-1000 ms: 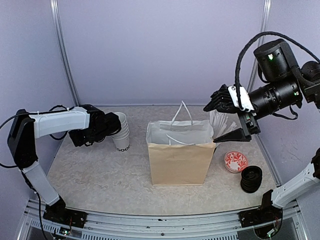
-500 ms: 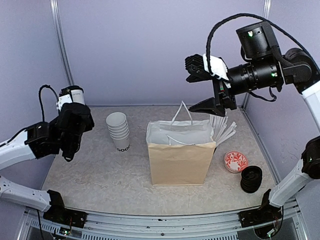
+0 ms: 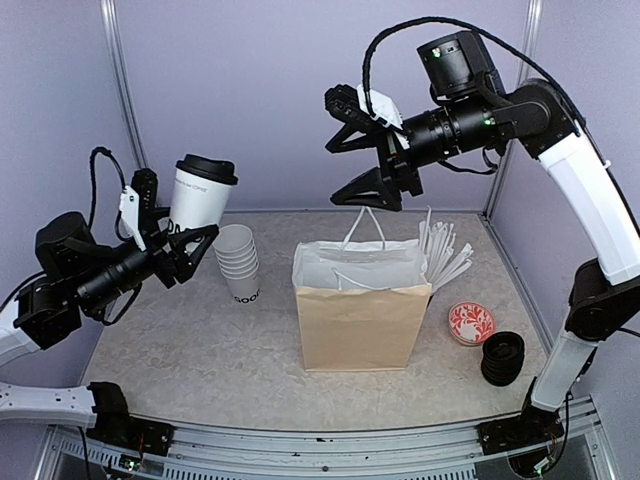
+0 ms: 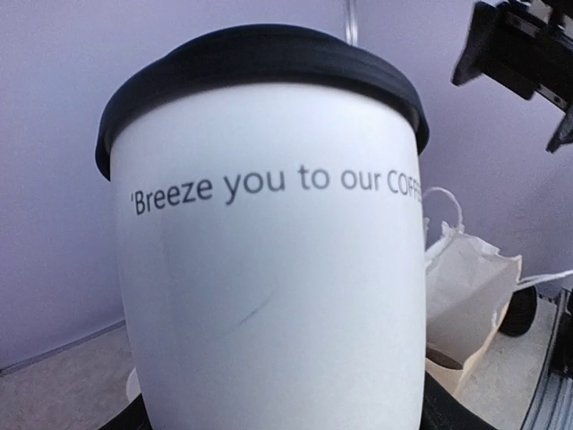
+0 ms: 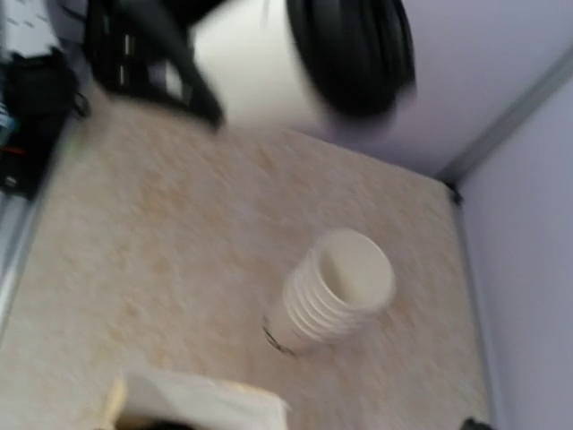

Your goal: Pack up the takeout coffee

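Observation:
A takeout coffee (image 3: 201, 193), a white paper cup with a black lid, is held upright in the air left of the table's middle. My left gripper (image 3: 172, 228) is shut on its lower body. In the left wrist view the cup (image 4: 269, 269) fills the frame, with "Breeze you to our COFFE" printed under the lid. My right gripper (image 3: 335, 172) hangs high above the brown paper bag (image 3: 360, 315), jaws wide apart and empty. The blurred right wrist view shows the lidded cup (image 5: 295, 63) from afar; its own fingers do not show there.
A stack of lidless white cups (image 3: 240, 262) stands on the table left of the bag, also in the right wrist view (image 5: 336, 291). White sticks (image 3: 440, 250) lean at the bag's right. A red patterned dish (image 3: 471, 323) and stacked black lids (image 3: 502, 357) sit front right.
My left arm left the cup stack, swung up and right, and now holds a lidded cup aloft. My right arm rose from the bag's right edge to high above it, leftward.

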`<control>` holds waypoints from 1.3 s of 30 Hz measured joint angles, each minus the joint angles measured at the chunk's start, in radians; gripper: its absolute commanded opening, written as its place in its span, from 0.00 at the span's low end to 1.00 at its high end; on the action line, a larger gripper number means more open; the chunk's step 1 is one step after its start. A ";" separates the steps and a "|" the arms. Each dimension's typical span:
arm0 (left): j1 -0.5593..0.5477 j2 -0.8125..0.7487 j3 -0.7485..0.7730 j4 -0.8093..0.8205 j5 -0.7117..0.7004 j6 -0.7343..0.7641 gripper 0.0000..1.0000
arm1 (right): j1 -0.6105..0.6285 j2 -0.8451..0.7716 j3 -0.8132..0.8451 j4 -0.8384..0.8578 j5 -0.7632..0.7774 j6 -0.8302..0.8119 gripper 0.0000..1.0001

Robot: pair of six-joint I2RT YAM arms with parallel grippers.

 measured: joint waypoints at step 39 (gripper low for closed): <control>-0.018 0.301 0.167 -0.058 0.737 0.153 0.58 | 0.002 0.090 0.009 -0.108 -0.336 0.062 0.88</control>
